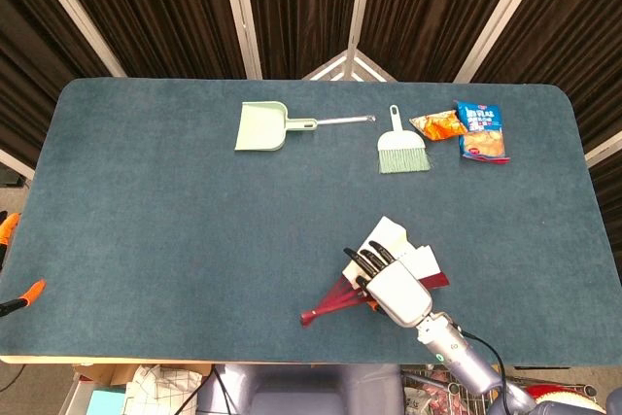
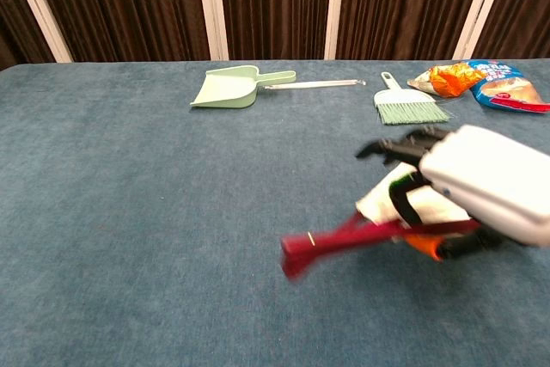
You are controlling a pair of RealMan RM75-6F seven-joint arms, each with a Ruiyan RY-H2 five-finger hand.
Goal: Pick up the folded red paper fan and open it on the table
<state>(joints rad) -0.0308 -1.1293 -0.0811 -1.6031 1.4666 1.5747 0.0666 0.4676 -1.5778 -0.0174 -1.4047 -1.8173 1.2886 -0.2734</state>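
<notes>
Chest view, right hand point(image 2: 464, 182) gripping red paper fan point(image 2: 344, 236) (partly spread), dustpan point(image 2: 228, 88) holding nothing

table point(image 1: 155, 201): matt blue cloth, felt-like
fan point(image 1: 389, 240): white paper, red ribs
dustpan point(image 1: 260, 127): smooth green plastic
snack bags point(image 1: 481, 129): glossy
</notes>
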